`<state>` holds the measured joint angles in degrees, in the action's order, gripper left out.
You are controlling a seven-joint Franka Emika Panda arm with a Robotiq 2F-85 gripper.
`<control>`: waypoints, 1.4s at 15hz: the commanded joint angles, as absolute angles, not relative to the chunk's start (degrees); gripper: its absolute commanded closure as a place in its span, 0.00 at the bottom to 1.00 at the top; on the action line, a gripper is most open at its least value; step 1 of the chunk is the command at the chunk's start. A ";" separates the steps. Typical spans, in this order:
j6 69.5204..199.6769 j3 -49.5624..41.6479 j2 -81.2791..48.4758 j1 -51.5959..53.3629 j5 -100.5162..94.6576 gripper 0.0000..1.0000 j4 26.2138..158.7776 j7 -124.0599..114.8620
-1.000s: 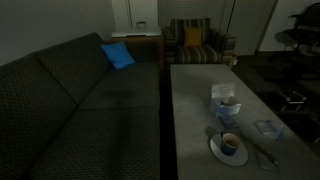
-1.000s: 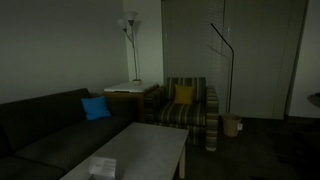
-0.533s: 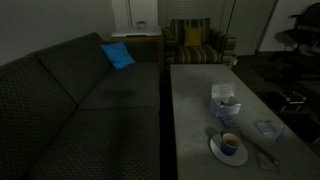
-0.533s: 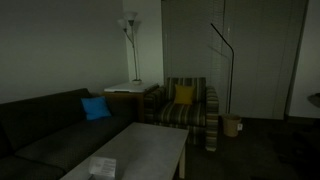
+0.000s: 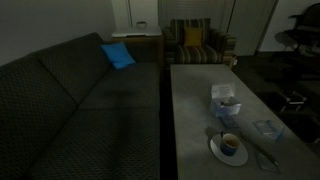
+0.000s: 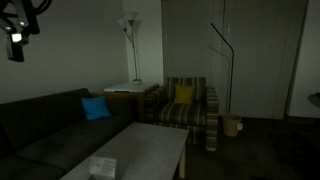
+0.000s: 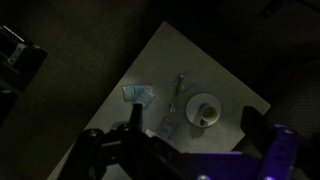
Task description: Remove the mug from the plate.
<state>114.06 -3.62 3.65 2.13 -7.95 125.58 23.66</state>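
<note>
The dark-blue mug (image 5: 229, 145) stands upright on the round white plate (image 5: 216, 151) near the front end of the grey table. In the wrist view the mug (image 7: 208, 114) sits on the plate (image 7: 193, 102), seen from far above. My gripper (image 7: 192, 108) is open and empty, its two fingers spread wide, high over the table. It also shows in an exterior view (image 6: 17, 27), at the top left corner, well above the couch.
A pale boxy tissue-like object (image 5: 224, 100) stands behind the plate, and shows in the wrist view (image 7: 138, 93). A small bluish-clear item (image 5: 266, 128) and a thin utensil (image 7: 180, 90) lie beside them. A dark couch (image 5: 80, 100) runs along the table (image 5: 190, 110). A striped armchair (image 6: 190, 105) is behind.
The gripper has come into the top left corner of an exterior view, where it did not show before. The mug, plate and other things on the table have not moved.
</note>
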 commanded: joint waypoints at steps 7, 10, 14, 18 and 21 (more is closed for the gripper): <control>111.88 1.06 -9.16 2.02 -9.01 0.00 116.64 28.07; 112.97 1.85 -8.60 1.65 -8.27 0.00 117.91 27.85; 113.01 2.12 -9.25 1.60 -8.26 0.00 117.53 27.72; 122.39 2.89 -8.74 1.83 -8.06 0.00 120.07 29.82; 134.22 4.14 -9.43 1.59 -5.18 0.00 121.20 32.44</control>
<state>125.03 2.71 -9.37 2.35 -7.88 119.25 29.31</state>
